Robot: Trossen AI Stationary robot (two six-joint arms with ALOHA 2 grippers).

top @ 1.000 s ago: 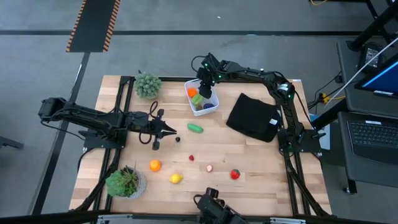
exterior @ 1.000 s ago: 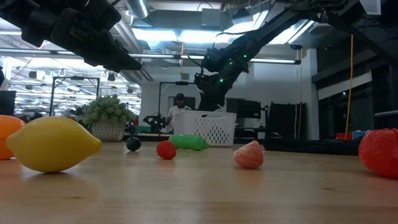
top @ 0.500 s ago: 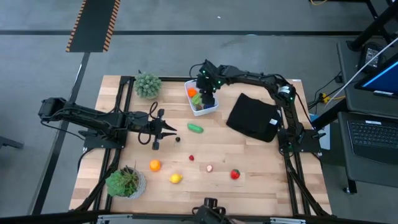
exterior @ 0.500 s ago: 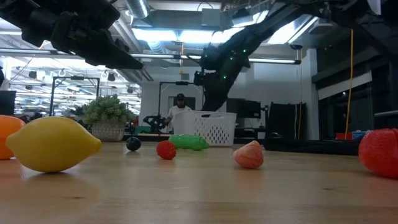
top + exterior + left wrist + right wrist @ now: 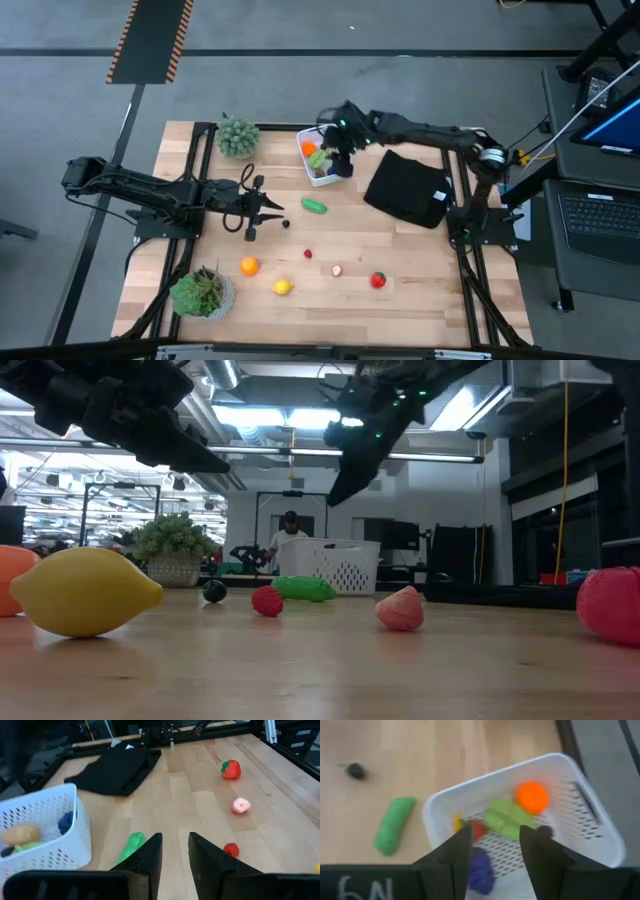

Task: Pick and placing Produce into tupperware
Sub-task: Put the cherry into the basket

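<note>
The white tupperware (image 5: 322, 160) stands near the table's far edge and holds an orange piece (image 5: 532, 796), a green one (image 5: 507, 817), a red one and a blue one. My right gripper (image 5: 495, 855) hangs open above it (image 5: 340, 150), touching nothing. Loose produce lies on the table: a green piece (image 5: 315, 206), a dark ball (image 5: 286, 224), a small red one (image 5: 308, 254), a pink one (image 5: 336, 270), a strawberry (image 5: 378, 281), a lemon (image 5: 283, 287) and an orange (image 5: 249, 266). My left gripper (image 5: 175, 857) waits left of the green piece (image 5: 130, 845), open by a narrow gap.
A black folded cloth (image 5: 408, 188) lies right of the tub. Potted plants stand at the far left (image 5: 238, 135) and near left (image 5: 203, 292). Bare wood shows between the tub and the loose pieces. A person stands in the room behind (image 5: 290, 525).
My right gripper has risen from the tub's opening to well above it and shifted slightly toward the table's right. The tub and the loose produce have stayed where they were.
</note>
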